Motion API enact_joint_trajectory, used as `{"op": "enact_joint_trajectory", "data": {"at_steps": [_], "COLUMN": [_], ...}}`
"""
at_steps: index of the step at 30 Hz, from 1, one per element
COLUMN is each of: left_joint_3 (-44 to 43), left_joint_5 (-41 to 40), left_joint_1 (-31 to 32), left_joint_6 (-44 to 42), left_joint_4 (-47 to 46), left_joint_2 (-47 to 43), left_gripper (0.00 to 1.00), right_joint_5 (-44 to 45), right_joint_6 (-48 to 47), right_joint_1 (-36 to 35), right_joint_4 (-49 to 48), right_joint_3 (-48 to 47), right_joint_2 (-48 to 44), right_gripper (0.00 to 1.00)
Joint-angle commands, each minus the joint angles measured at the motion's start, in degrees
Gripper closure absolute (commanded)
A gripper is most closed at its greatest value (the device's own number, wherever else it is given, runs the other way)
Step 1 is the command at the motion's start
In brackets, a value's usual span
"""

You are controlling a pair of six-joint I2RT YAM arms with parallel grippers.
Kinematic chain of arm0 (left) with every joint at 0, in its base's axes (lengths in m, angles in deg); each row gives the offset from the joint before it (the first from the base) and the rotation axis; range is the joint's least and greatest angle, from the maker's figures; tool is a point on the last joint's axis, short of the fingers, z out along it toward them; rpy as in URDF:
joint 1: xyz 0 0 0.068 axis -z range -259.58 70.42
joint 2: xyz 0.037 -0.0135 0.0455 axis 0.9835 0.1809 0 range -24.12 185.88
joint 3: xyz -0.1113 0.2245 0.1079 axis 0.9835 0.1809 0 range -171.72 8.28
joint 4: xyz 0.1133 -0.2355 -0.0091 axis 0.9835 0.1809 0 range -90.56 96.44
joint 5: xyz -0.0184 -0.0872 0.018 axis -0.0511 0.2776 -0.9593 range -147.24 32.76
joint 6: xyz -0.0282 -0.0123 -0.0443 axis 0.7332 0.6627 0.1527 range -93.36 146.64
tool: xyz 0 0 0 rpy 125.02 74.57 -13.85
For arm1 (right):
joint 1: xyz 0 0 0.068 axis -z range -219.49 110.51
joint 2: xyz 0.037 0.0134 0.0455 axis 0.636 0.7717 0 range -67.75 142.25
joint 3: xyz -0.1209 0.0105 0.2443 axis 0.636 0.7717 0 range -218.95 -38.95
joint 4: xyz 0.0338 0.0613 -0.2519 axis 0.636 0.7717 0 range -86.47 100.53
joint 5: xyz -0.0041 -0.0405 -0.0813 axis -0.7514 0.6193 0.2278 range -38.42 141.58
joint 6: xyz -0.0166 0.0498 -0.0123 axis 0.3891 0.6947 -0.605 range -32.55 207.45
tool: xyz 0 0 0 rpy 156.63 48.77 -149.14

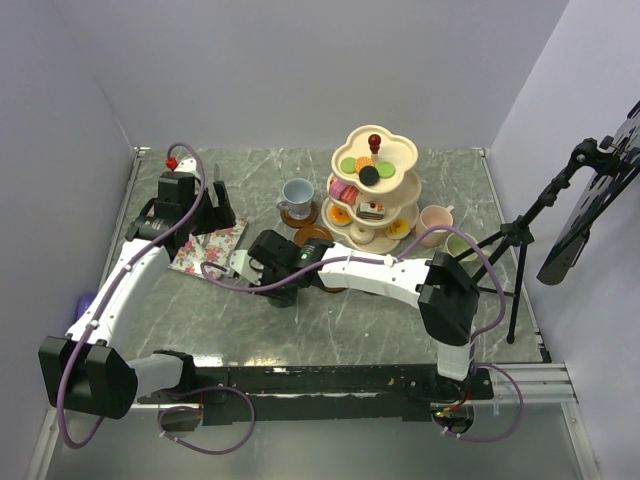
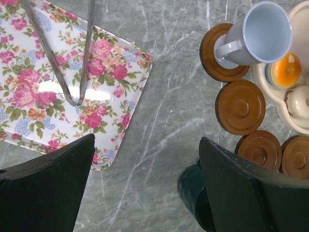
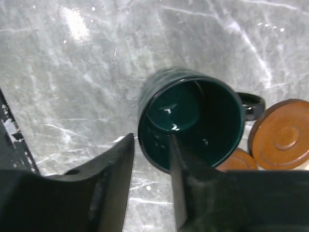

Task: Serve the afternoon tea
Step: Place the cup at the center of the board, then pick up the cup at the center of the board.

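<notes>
The right gripper is part way open, with one finger inside the green mug and one outside, loose on its wall. The mug stands on the table just beside the saucers, not on one. I think the step is to let go of the mug, so next the gripper should lift straight up and not tip it; further off, the left gripper is wide open and holds nothing.

Even, bright overhead light. Glare patch on marble table up-left of dark green mug, w/ glints inside it. My right fingers below it: blurry.
</notes>
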Motion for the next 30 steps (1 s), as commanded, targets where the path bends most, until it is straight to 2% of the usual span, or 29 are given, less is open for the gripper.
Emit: {"op": "enact_joint_trajectory", "data": {"at_steps": [1,4,8,13,15,17,21,30], "left_joint_3": [0.4,1.0,3.1,6.6,7.5,8.1,9.1,11.0], "left_joint_5": [2.1,4.7,7.4,10.6,10.6,9.6,9.4,7.3], "left_joint_1": [-0.2,0.0,2.7,9.8,14.8,20.5,27.3,35.3], "left_joint_6": [-1.2,-2.7,-7.5,-11.9,-13.5,-14.7,-14.7,-18.5], "left_joint_4": [-2.0,-3.1,-4.9,-7.2,-7.1,-6.2,-2.7,-3.0], "left_joint_2": [-2.2,-3.2,-5.0,-7.3,-7.9,-8.0,-6.8,1.6], "left_gripper": [0.08,0.10,0.16,0.20,0.22,0.23,0.23,0.30], "right_joint_5": [2.7,6.6,10.9,12.2,12.1,11.7,10.3,7.5], "right_joint_6": [-0.4,3.6,12.5,18.9,20.6,21.1,21.1,26.3], "right_joint_1": [-0.5,0.1,4.0,9.3,11.4,13.5,17.2,20.8], "right_joint_4": [-3.5,-5.9,-8.8,-9.7,-9.7,-9.2,-9.3,-12.1], "right_joint_3": [0.0,2.3,6.2,12.9,15.4,17.0,17.2,20.4], "right_joint_2": [-2.9,-6.0,-16.2,-27.4,-30.2,-31.9,-33.7,-37.6], "right_gripper": [0.55,0.48,0.39,0.36,0.34,0.34,0.33,0.33]}}
